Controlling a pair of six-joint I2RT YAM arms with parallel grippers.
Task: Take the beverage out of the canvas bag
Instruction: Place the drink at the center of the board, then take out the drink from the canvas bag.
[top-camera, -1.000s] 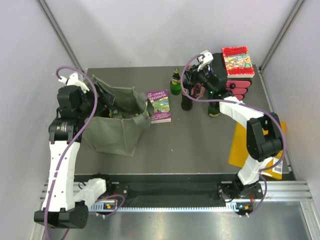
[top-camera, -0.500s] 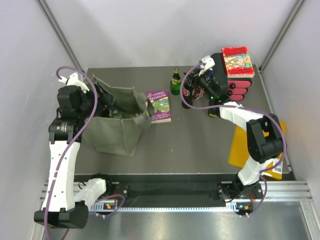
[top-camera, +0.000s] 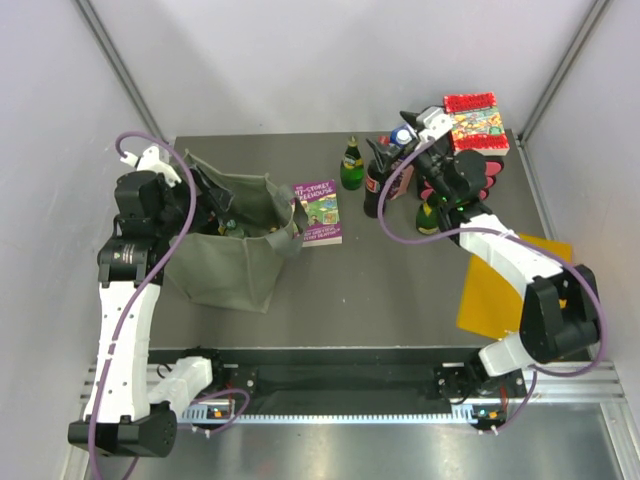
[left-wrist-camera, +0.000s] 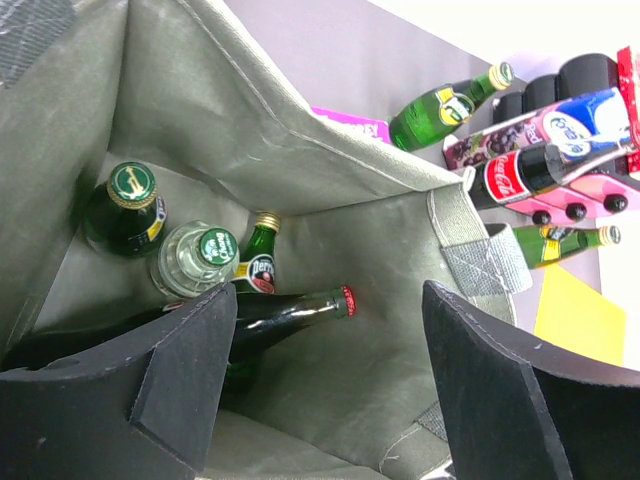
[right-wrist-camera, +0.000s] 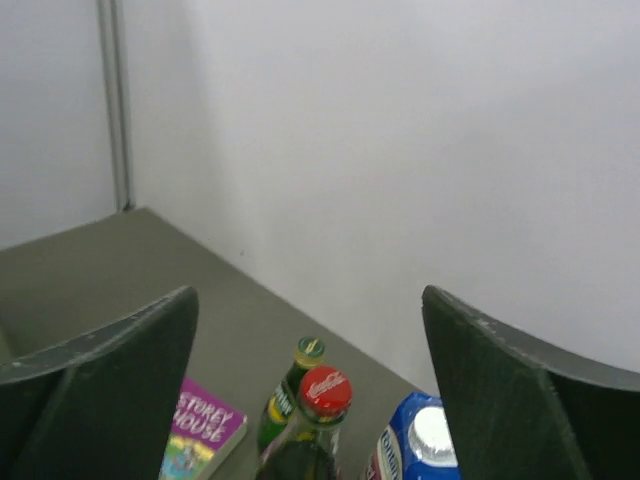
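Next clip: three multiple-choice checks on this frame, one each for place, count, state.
1. Where is the purple book? A in the bag; B on the table beside the bag; C on the pink box.
2. How many bottle caps show inside the bag? A one; B four; C seven.
3. The right gripper is: A open, empty; B shut on a bottle; C shut on the book.
Answers: B, it lies flat right of the bag; B, two green, one gold, one red; A, fingers apart, nothing between.

place: robot lab test cell | why: plain white panel walls (top-camera: 330, 60), aluminium frame posts (top-camera: 121, 65), grey table (top-camera: 400, 290), slotted aluminium mounting rail (top-camera: 590, 380), purple cabling (top-camera: 382, 215)
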